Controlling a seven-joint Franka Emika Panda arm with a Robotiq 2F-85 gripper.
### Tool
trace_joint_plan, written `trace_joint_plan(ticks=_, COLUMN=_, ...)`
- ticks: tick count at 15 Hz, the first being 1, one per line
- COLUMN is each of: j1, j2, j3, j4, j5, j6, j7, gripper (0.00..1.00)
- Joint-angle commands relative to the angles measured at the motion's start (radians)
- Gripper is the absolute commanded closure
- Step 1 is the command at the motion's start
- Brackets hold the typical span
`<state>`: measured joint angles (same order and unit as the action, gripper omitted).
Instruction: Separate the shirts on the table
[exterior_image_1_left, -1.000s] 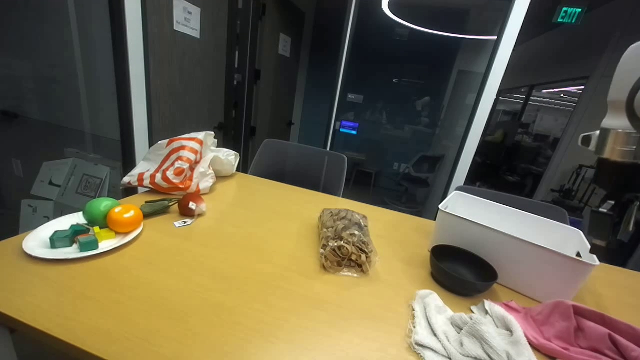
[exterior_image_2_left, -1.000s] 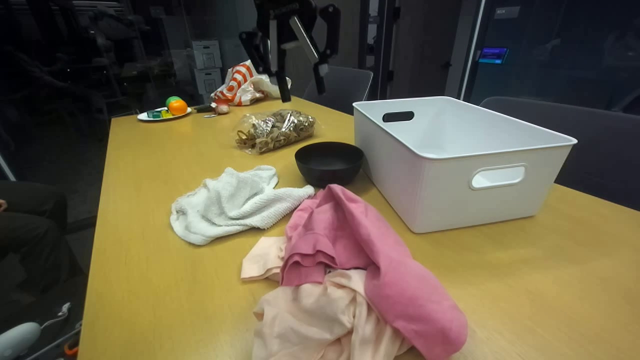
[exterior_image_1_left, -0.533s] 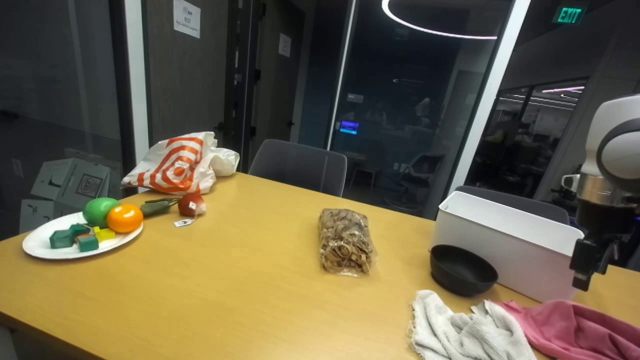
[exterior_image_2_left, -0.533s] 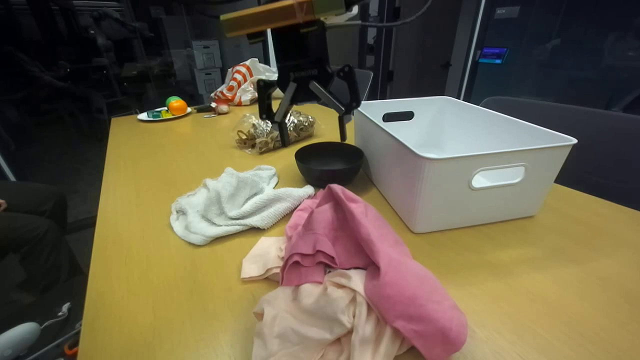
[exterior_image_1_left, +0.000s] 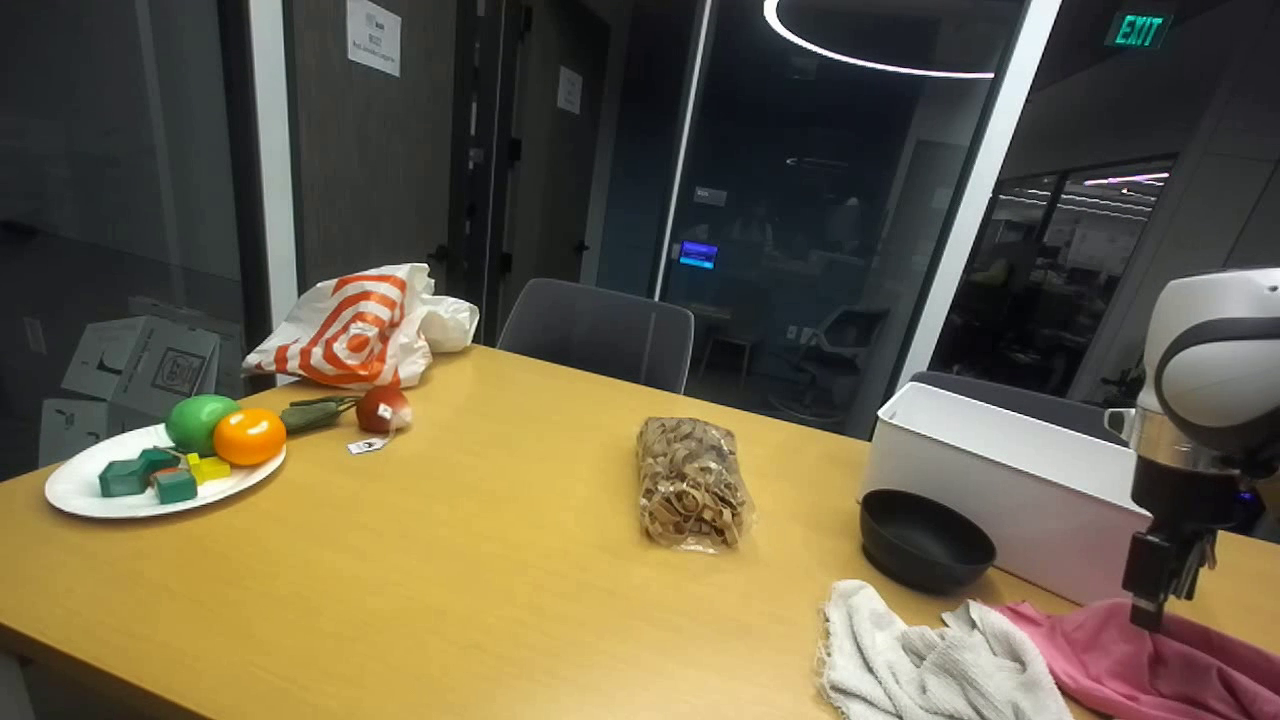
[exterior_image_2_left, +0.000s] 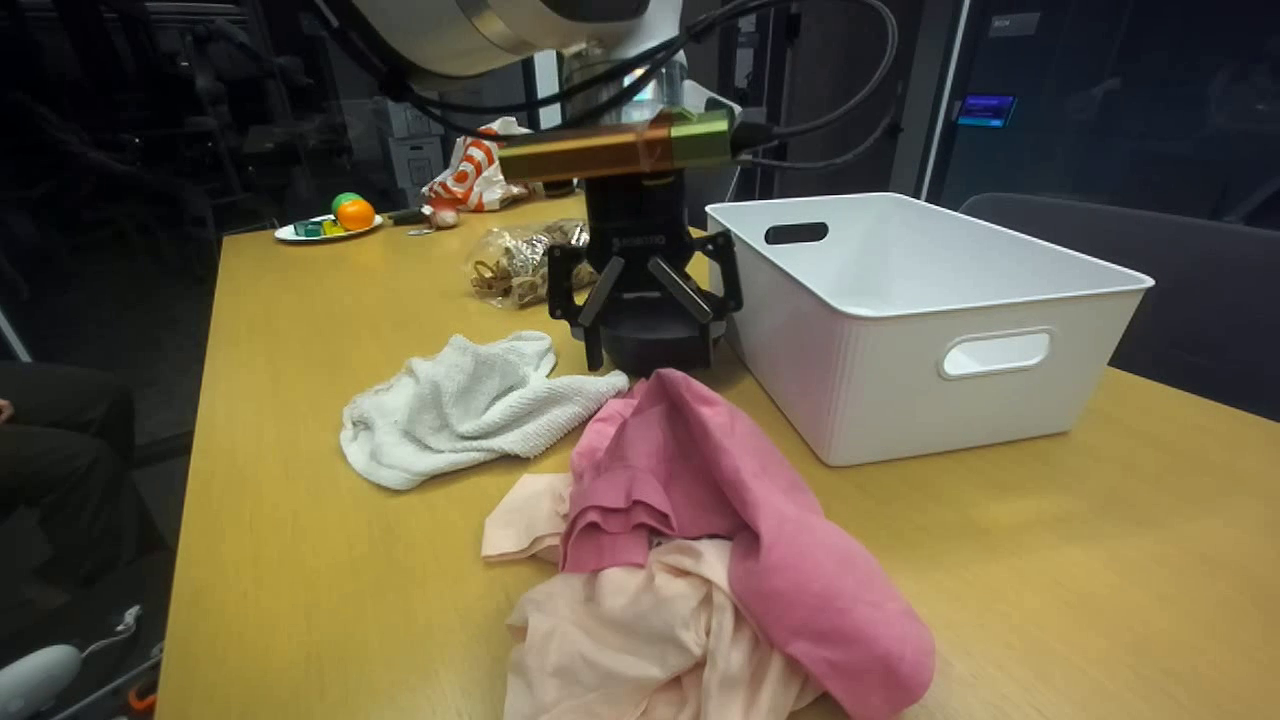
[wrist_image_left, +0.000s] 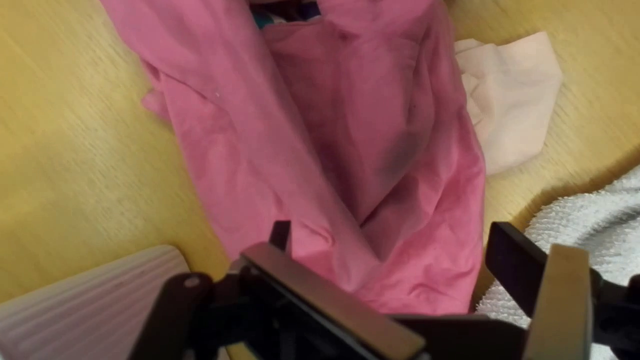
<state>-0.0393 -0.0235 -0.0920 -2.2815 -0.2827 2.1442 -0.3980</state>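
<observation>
A pink shirt (exterior_image_2_left: 760, 520) lies bunched on the table, over part of a pale peach shirt (exterior_image_2_left: 640, 630). Both also show in the wrist view, pink (wrist_image_left: 240, 115) across the middle and a peach piece (wrist_image_left: 520, 100) sticking out at the right. In an exterior view the pink shirt (exterior_image_1_left: 1190, 660) is cut off at the corner and the peach shirt is out of view. My gripper (exterior_image_2_left: 654, 345) points down, open and empty, at the end of the pink shirt near the black bowl. In the wrist view its fingertips (wrist_image_left: 390, 240) stand apart over the pink cloth.
A white towel (exterior_image_2_left: 460, 415) lies beside the pink shirt. A white bin (exterior_image_2_left: 900, 390) and a black bowl (exterior_image_1_left: 925, 540) stand close to the gripper. A bag of brown bands (exterior_image_1_left: 692, 485), a plate with toy food (exterior_image_1_left: 70, 495) and a plastic bag (exterior_image_1_left: 350, 330) are farther off.
The arm has come down and toward the shirts, from high above the table to low near the pink shirt's end. The gripper has opened wider. The shirts, towel and bin have not moved.
</observation>
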Motion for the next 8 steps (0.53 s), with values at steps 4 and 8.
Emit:
trace_joint_plan(ticks=4, j1=-0.026, j2=0.096, j3=0.002, j4=0.007, j5=-0.041, j6=0.095, j7=0.021, gripper=0.0)
trace_joint_plan(ticks=8, j1=-0.041, j2=0.136, j3=-0.002, j4=0.013, j5=-0.053, j6=0.106, j7=0.028, gripper=0.0)
